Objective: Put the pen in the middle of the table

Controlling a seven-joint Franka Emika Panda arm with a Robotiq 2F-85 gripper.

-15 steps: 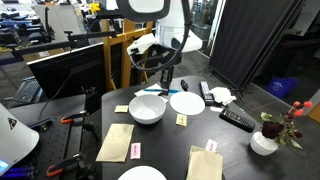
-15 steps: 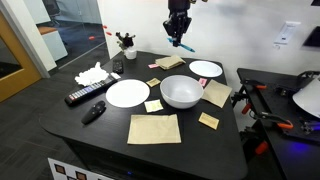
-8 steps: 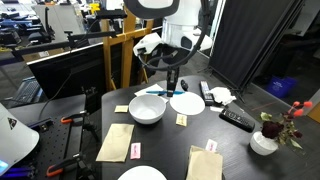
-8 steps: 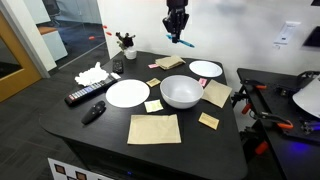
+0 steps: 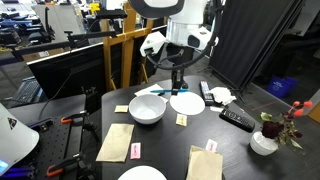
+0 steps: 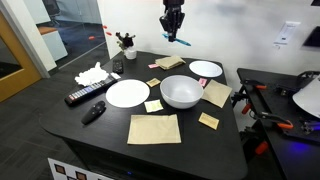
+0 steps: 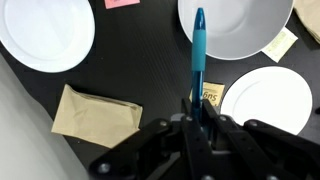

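My gripper (image 6: 172, 30) hangs well above the far side of the dark table (image 6: 60, 122) and is shut on the thin blue pen (image 6: 180, 41). In the wrist view the pen (image 7: 198, 50) sticks out from between the jaws (image 7: 200, 115), with its tip over the white bowl (image 7: 235, 25). In an exterior view the gripper (image 5: 178, 86) is above the table (image 5: 240, 142), between the bowl (image 5: 147, 109) and a white plate (image 5: 186, 102); the pen is easy to make out there.
White plates (image 6: 127, 93) (image 6: 206, 69) flank the bowl (image 6: 181, 91). Tan napkins (image 6: 153, 128) and small cards lie around them. Three black remotes (image 6: 85, 96) (image 6: 93, 112), a crumpled tissue (image 6: 92, 73) and a flower vase (image 6: 124, 42) sit along one side.
The gripper, still holding the pen, has risen a little and shifted sideways over the far part of the table. Nothing on the table has moved.
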